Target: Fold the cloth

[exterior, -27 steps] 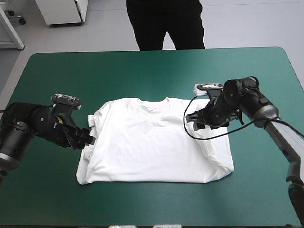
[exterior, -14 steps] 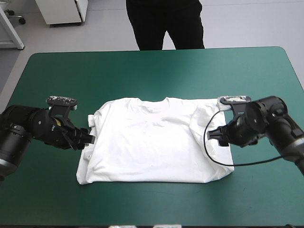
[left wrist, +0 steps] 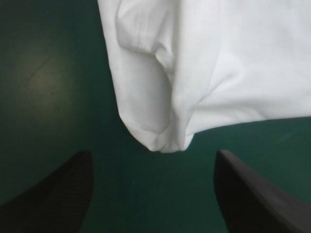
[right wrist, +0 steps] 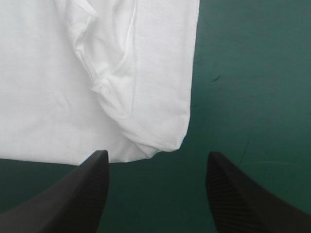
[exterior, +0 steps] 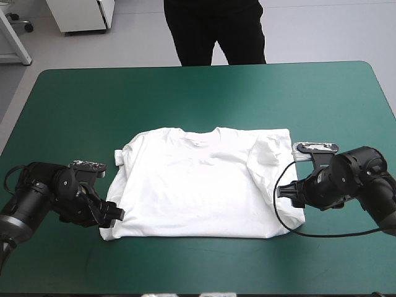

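Both arms have dropped back from the sleeves toward the hem. The left gripper (exterior: 114, 213), earlier beside the left sleeve of the T-shirt (exterior: 198, 182), now sits at the shirt's near-left hem corner. The right gripper (exterior: 286, 193), which had been over the right sleeve, has moved back to over the shirt's right edge, near the near-right hem corner. Both claws are released: in each wrist view the black fingers (left wrist: 68, 189) (right wrist: 77, 194) stand wide apart, with a rounded hem corner just ahead of the gap and nothing between them. I judge the sleeve tucks done and the hem-corner grasp next, ready to carry the hem toward the collar. The shirt lies spread flat in the middle of the table (exterior: 185, 93), collar toward the far edge. Its right sleeve is turned in over the body and the left side seems tucked likewise. It is fairly smooth, with doubled layers and soft creases at both near corners.
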Robot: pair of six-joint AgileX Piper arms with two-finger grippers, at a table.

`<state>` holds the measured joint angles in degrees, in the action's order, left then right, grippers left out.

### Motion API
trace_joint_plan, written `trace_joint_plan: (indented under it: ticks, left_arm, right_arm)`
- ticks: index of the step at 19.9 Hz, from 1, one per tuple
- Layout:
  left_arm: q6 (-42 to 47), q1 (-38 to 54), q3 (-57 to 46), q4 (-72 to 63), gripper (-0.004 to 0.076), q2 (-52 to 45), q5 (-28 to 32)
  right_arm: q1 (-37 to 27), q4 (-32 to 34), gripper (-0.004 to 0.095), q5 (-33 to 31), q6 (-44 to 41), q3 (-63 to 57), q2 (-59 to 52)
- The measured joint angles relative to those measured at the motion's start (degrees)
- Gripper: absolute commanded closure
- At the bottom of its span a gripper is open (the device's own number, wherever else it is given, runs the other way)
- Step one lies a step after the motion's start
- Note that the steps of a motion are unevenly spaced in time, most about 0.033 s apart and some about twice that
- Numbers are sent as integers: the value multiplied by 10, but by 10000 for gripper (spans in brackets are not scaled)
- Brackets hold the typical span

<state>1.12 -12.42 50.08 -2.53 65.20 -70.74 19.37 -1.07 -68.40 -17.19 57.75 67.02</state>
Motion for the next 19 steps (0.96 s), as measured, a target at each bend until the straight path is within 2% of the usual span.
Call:
trace_joint_plan:
  ticks: [4,9,16,18,19]
  left_arm:
    - [0,0,-61,-4,213,-1,15]
    - [0,0,-108,-15,213,2,85]
    - [9,0,-112,-22,214,95,128]
    - [10,0,-115,-22,238,103,129]
    - [11,0,-116,-24,281,103,129]
  right_arm:
    - [0,0,355,0,0,0,0]
    - [0,0,355,0,-2,0,0]
    - [0,0,355,0,-2,0,0]
    - [0,0,355,0,-2,0,0]
    - [0,0,354,0,-2,0,0]
